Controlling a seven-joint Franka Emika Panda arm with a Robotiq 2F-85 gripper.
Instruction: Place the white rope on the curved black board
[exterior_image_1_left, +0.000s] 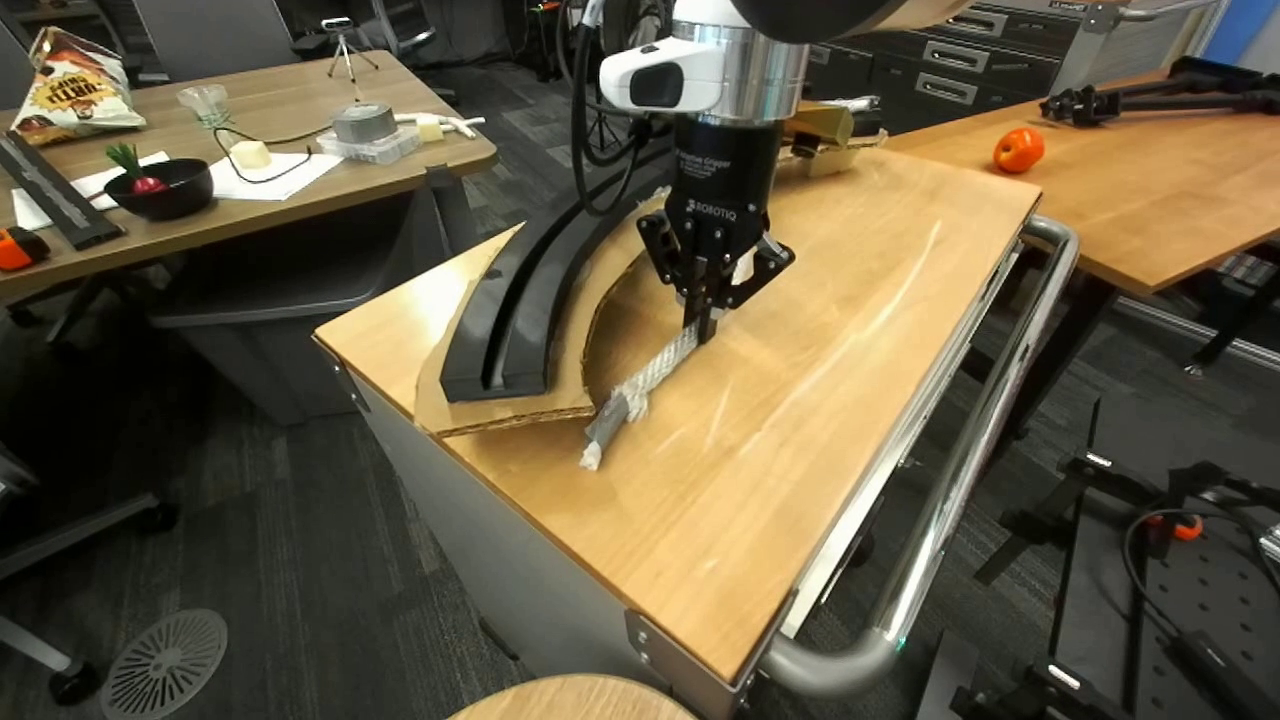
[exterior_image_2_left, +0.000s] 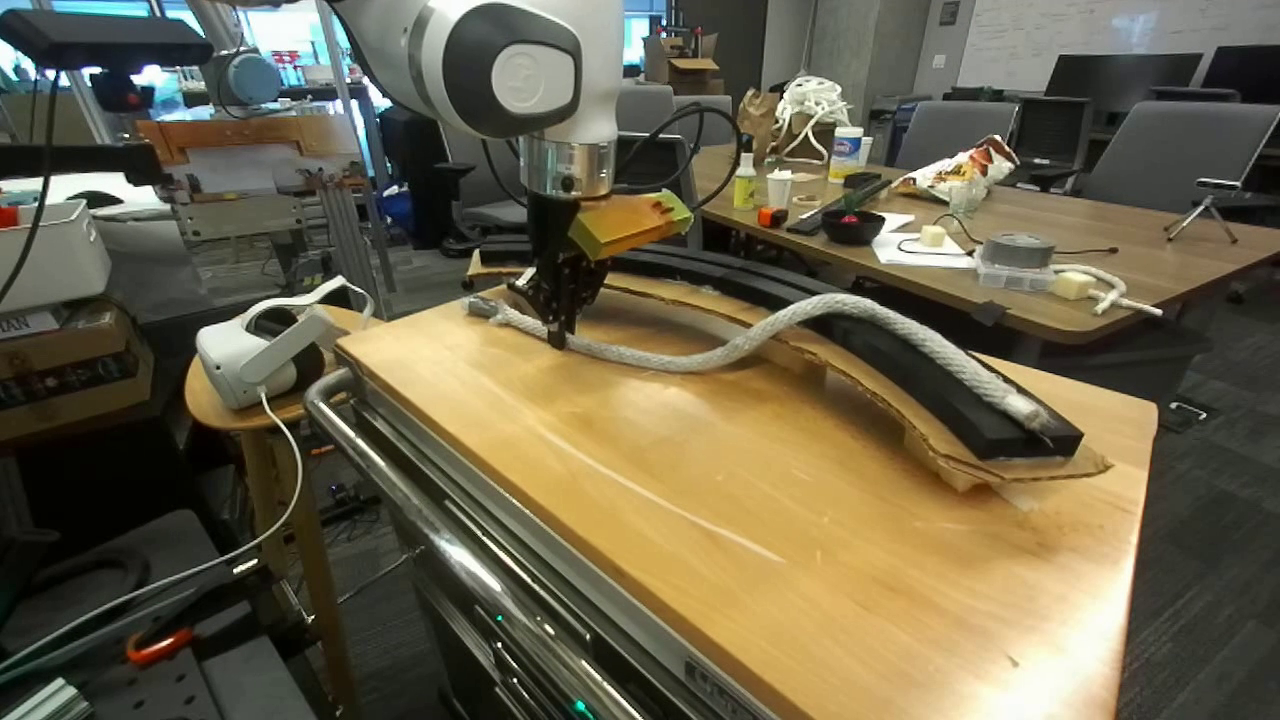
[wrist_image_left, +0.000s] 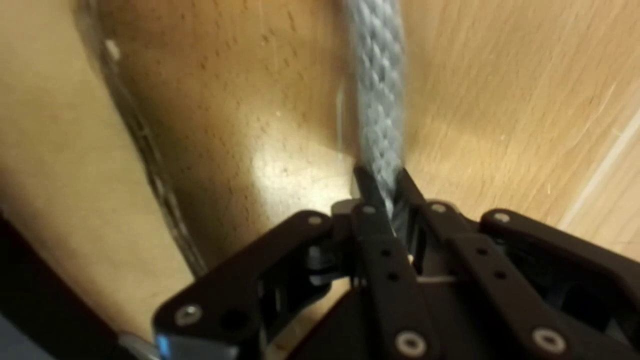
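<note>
1. White rope (exterior_image_2_left: 745, 347): the far stretch lies over the curved black board (exterior_image_1_left: 535, 330); the near stretch is off it, on the table (exterior_image_1_left: 780, 420).
2. Fingers (wrist_image_left: 368, 192): drawn together with the rope pinched between them, near its grey end (exterior_image_1_left: 607, 420). That end sits just beside the cardboard (exterior_image_1_left: 570, 375) under the board.
3. Step in hand, as judged: bringing the near stretch onto the board. Task assessed as partly done.
4. Lift first, until rope and grey end clear the cardboard edge, then move sideways; a low path may snag.
5. Leave slack in the middle bend; a taut pull could drag the far stretch off.
6. Lower along the curve and release only over the board. The loose tail may droop and need a second grasp.
</note>
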